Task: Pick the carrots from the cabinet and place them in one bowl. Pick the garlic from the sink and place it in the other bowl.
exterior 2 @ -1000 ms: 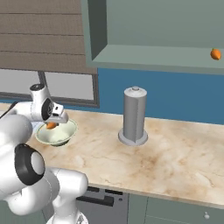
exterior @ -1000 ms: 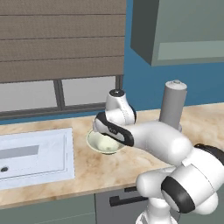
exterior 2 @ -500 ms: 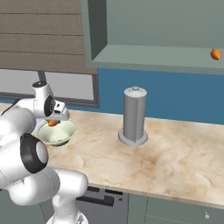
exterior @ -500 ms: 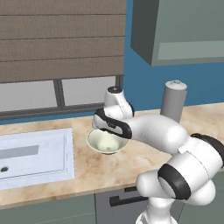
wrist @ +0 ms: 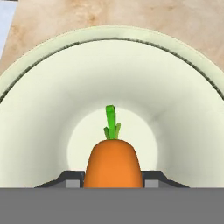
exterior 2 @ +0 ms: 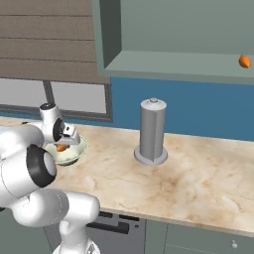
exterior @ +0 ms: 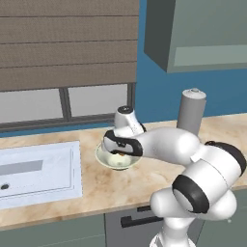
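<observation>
A stubby orange carrot (wrist: pixel 113 162) with a short green top is held between the fingers (wrist: pixel 73 179), which are closed narrowly on its flanks, low over the cream-green bowl (wrist: pixel 39 131). In the hand view the carrot sits at 6 o'clock of the bowl's pale floor, its leafy end pointing toward 12 o'clock. Whether it already touches the bowl floor cannot be told. In the right base view the same carrot (exterior 2: pixel 61 147) shows as an orange speck inside the bowl (exterior 2: pixel 79 149), just under the gripper (exterior 2: pixel 67 140). In the left base view the bowl (exterior: pixel 103 159) stands on the worktop (exterior: pixel 144 183) just beside the sink (exterior: pixel 38 171), which lies at about 9 o'clock of it.

The carrot is judged light and stiff, with a smooth, tapering skin that may slip if it is pinched near the narrow end; the hold across its thick middle appears the soundest place. The green top is judged too thin and soft to be gripped.

A second carrot (exterior 2: pixel 244 61) rests on the floor of the wall cabinet (exterior 2: pixel 173 64), far at 2 o'clock of the bowl and well apart from it. It is likely best taken across its broad body as well. A grey cylindrical canister (exterior 2: pixel 152 131) stands on the worktop between the two.
</observation>
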Robot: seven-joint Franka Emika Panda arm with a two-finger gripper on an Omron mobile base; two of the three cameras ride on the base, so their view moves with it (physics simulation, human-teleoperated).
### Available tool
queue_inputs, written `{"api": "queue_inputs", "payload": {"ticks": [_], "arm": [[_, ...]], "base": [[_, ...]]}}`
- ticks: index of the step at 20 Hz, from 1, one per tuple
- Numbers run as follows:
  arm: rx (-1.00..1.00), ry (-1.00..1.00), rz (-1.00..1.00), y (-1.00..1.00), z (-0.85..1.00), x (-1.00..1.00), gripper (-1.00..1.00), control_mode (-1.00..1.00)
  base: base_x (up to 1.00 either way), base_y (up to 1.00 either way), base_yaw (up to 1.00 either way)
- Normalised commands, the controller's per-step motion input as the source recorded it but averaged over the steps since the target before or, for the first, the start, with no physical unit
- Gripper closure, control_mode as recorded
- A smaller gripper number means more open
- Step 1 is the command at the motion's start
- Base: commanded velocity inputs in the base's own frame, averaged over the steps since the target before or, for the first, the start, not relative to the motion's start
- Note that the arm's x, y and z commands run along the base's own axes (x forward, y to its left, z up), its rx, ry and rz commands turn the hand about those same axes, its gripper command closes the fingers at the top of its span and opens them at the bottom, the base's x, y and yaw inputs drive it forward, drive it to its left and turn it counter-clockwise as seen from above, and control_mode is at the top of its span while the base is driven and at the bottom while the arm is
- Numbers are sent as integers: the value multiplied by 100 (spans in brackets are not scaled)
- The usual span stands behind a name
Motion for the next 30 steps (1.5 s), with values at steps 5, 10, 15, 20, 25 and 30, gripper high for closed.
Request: {"api": "queue_inputs", "payload": {"ticks": [5,10,15,20,25,30], "arm": [[0,-3,0,0,-37,0,100,-100],[0,0,0,0,-21,0,100,-100],[0,0,0,0,-6,0,100,-100],[0,2,0,0,0,0,-100,-100],[0,2,0,0,0,0,-100,-100],[0,0,0,0,1,0,-100,-100]], "base": [[0,0,0],[0,0,0],[0,0,0],[0,0,0],[0,0,0],[0,0,0]]}}
